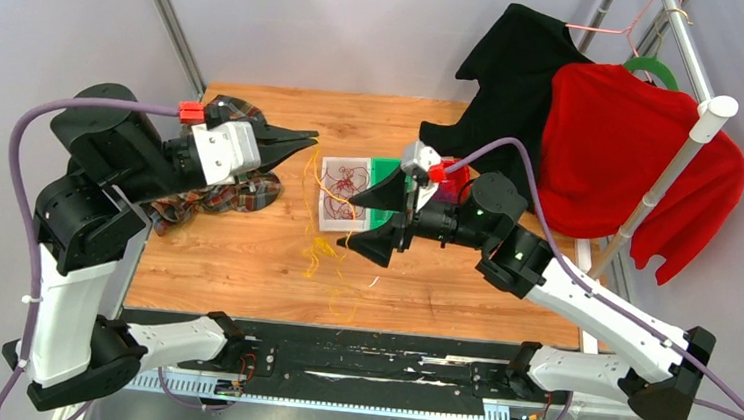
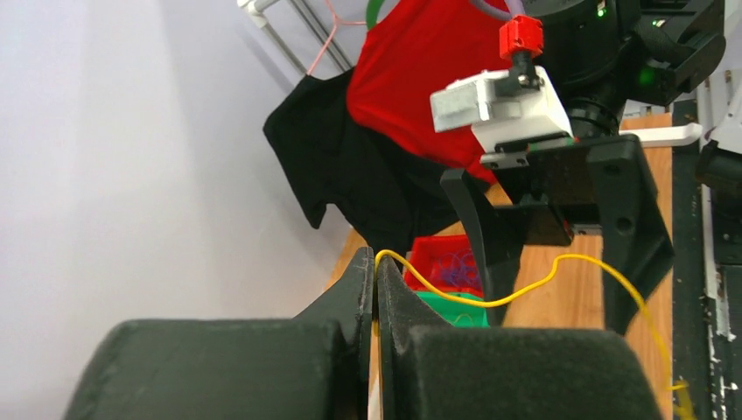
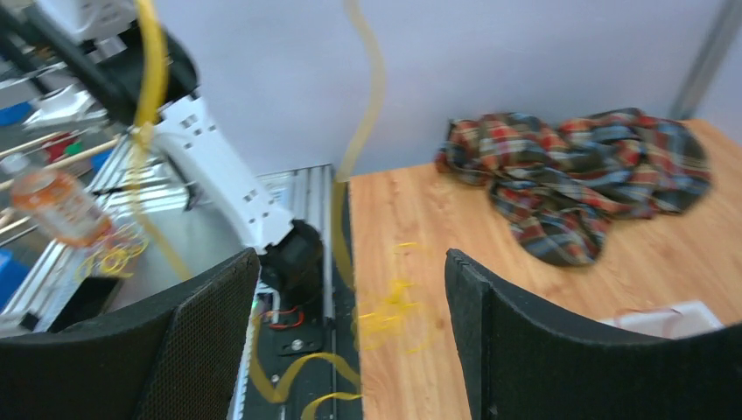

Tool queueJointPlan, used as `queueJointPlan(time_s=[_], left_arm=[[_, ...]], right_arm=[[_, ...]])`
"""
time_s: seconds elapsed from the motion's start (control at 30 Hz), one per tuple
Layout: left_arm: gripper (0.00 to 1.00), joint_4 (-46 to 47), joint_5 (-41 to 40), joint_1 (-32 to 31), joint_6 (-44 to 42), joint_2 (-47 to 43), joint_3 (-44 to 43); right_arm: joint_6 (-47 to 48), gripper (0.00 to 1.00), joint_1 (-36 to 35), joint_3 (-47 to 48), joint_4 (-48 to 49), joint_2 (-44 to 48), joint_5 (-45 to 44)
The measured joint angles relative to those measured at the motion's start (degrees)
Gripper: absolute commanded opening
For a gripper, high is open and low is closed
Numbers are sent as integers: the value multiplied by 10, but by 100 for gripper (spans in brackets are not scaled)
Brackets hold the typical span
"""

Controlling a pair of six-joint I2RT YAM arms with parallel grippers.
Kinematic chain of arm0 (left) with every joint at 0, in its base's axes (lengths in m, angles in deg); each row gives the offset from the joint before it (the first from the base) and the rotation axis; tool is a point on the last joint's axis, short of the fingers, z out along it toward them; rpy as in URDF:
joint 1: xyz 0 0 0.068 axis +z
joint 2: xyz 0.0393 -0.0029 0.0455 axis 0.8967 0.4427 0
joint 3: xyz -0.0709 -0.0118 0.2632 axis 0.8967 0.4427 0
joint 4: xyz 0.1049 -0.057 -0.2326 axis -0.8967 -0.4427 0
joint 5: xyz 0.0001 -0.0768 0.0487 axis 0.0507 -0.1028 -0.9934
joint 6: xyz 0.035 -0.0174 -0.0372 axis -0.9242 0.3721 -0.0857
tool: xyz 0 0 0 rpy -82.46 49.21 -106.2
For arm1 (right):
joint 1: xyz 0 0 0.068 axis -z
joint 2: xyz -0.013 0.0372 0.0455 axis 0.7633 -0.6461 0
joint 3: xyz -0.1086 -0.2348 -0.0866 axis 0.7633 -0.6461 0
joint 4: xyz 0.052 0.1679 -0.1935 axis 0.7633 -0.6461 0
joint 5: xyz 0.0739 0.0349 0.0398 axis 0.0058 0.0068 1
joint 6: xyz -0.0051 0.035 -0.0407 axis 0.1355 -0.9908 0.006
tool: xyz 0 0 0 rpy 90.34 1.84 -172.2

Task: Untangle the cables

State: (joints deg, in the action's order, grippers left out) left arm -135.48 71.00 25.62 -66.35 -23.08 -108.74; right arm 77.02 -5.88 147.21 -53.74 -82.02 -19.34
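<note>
While your raised left pincer pinches the yellow cable, your right pincer hovers level, wide open, empty.

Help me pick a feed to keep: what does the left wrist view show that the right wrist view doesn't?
Only left wrist: a red shirt, a black garment, a red bin, the left jaws shut on the yellow cable. Only right wrist: a plaid cloth, a bottle. Both: that yellow cable and the wooden table.

Pale lilac walls surround a wooden table, evenly lit. At its far right a rack holds a red garment and a black garment
</note>
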Motion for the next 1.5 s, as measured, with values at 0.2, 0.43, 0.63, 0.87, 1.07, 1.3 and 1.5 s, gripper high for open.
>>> queueJointPlan(time_s=[0.2, 0.43, 0.63, 0.87, 1.07, 1.3, 1.5], left_arm=[[0, -3, 17, 0, 20, 7, 3], [0, -2, 36, 0, 33, 6, 3], [0, -2, 44, 0, 39, 7, 3], [0, -3, 51, 0, 48, 25, -21], [0, -3, 54, 0, 59, 37, -42], [0, -3, 56, 0, 67, 41, -68], [0, 3, 54, 0, 72, 44, -87]], right_arm=[[1, 78, -30, 5, 14, -46, 30], [42, 78, -32, 16, 3, -56, -89], [76, 77, -32, 37, -5, -53, -128], [55, 53, -32, 50, 15, -104, -96], [6, 41, -32, 37, 34, -167, -78], [-34, 32, -32, 13, 70, -193, -73], [-60, 29, -32, -37, 129, -204, -88]])
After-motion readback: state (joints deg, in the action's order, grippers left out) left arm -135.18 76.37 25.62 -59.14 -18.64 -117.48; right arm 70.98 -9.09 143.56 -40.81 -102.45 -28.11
